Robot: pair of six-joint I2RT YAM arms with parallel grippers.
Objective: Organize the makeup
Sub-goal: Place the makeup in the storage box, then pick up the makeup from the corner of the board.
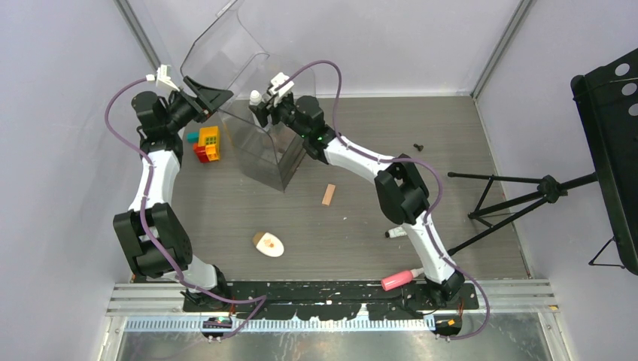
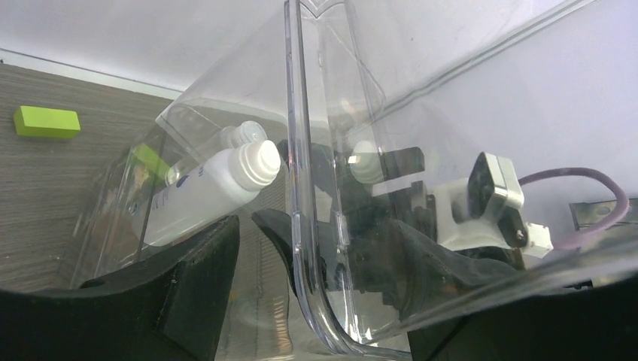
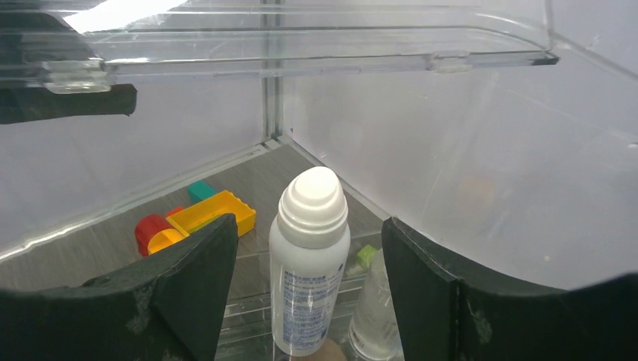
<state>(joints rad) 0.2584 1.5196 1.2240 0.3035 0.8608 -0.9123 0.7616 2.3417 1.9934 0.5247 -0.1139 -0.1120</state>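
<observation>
Right end effector (image 3: 310,233): fingers wide apart, holding nothing. White bottle (image 3: 308,278) stands upright between them with a gap on each side. It's inside the large clear case (image 1: 265,154), and a clear bottle (image 3: 374,320) sits just beside it on the case floor.

Left end effector (image 1: 209,95): fingers also well apart. The front edge of the case's raised lid (image 1: 226,45) runs between them, so it looks unclamped. Can't tell which finger the lid leans on. Lid is tipped up and back over the case.

Rest of the makeup is out on the surface (image 1: 353,226):
- white oval compact (image 1: 268,244) in front of the case, well apart from it
- peach sponge (image 1: 329,195) near the right forearm
- pink bottle (image 1: 397,280) lying beside the right arm's base
- small white tube (image 1: 396,233) half hidden against the right arm

Toy bricks (image 1: 207,143) sit just left of the case.
</observation>
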